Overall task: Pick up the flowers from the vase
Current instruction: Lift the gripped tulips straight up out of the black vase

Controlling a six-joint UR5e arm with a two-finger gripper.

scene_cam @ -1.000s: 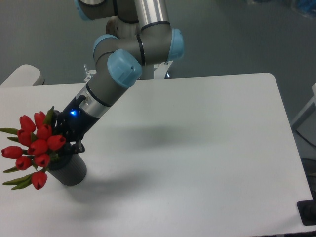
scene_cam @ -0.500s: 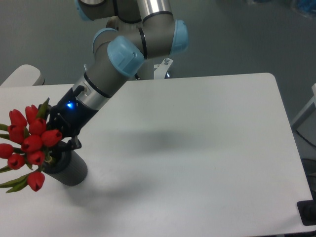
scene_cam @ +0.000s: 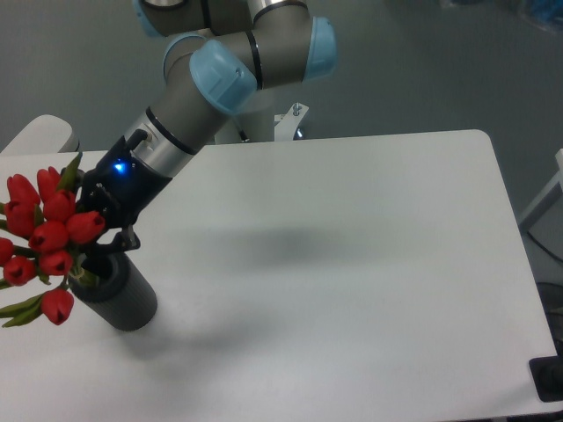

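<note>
Since the earlier pictures, the flowers [scene_cam: 44, 242] had been carried up and to the left, so that the outermost buds were cut off by the left edge of the view; the arm [scene_cam: 189, 105] had been raised with them, and its blue-capped elbow joint was seen higher than before; the vase [scene_cam: 119, 294] had been left where it stood near the table's left edge. The gripper [scene_cam: 92, 251] was seen clamped on the flowers just below the heads, its dark fingers closed around the bundled green stems; a small blue light was lit on the wrist above it. The red buds were fanned out to the left of the gripper, with narrow green leaves pointing up behind them and out at the lower left. The lower ends of the stems were still inside the vase's mouth, so they were not yet clear of the hole; the bunch was tilted to the left above the vase's rim. The vase was seen upright, dark and ribbed, on the white table [scene_cam: 352, 264]; a soft shadow was cast on the tabletop to the right of the arm.
</note>
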